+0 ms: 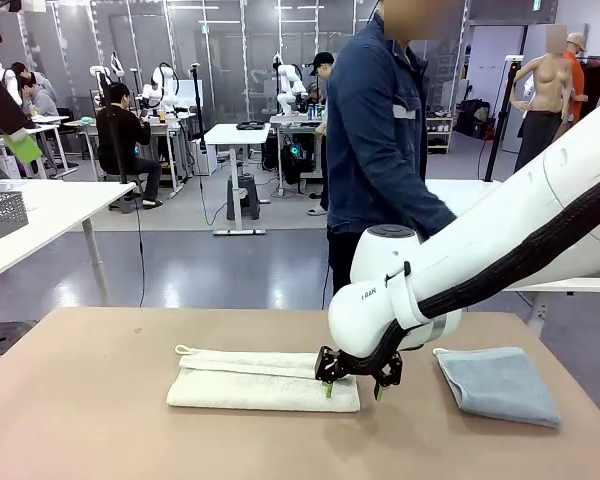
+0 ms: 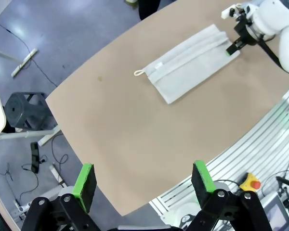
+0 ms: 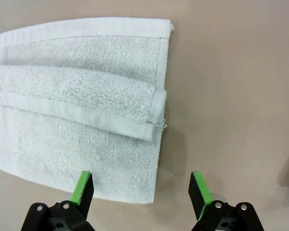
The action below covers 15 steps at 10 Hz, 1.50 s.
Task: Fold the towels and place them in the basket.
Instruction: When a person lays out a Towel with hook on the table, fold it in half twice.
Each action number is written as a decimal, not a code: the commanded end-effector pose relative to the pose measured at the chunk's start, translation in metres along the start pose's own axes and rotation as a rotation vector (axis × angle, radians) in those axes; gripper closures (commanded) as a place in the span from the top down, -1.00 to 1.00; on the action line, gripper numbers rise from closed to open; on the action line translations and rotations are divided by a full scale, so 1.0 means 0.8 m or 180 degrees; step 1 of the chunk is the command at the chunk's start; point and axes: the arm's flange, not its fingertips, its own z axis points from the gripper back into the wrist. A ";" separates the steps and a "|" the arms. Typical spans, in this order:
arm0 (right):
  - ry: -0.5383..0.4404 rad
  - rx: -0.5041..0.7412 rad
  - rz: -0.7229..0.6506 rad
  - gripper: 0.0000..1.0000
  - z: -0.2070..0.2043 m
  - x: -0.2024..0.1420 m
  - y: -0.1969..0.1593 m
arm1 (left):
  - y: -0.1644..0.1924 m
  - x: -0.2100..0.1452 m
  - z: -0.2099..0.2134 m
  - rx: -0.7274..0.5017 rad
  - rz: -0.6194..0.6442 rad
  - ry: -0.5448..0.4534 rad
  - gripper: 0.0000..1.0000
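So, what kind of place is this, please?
Probably a robotics lab: a white robot arm works at the table, other robot arms stand at desks behind, and people sit working there.

Cloth, tabletop and gripper surfaces at the work table.
The cream-white towel [image 3: 77, 106] is looped terry with a flat-woven hem band and a small hanging loop; the blue-grey towel [image 1: 499, 384] is a finer, matt pile. The table [image 1: 80, 400] has a smooth, matt tan top. The right arm [image 1: 460, 270] wears glossy white plastic shells and a black braided cable sleeve. The right gripper [image 3: 142, 192] and left gripper [image 2: 143, 185] have matt black bodies with dull green rubbery pads [image 3: 83, 188].
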 end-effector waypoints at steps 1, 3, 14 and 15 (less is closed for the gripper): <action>-0.0133 -0.0068 -0.0195 1.00 -0.009 0.013 0.008 | -0.001 -0.001 0.006 -0.0016 0.0032 0.0035 1.00; -0.0106 -0.0116 -0.0189 1.00 -0.011 0.019 0.009 | -0.001 -0.001 0.006 -0.0016 0.0032 0.0035 1.00; 0.0085 -0.0290 -0.0102 -1.00 -0.023 0.024 0.026 | -0.001 -0.001 0.006 -0.0016 0.0032 0.0035 1.00; 0.0095 -0.0273 -0.0108 -0.93 -0.023 0.026 0.025 | -0.001 -0.001 0.006 -0.0016 0.0032 0.0035 1.00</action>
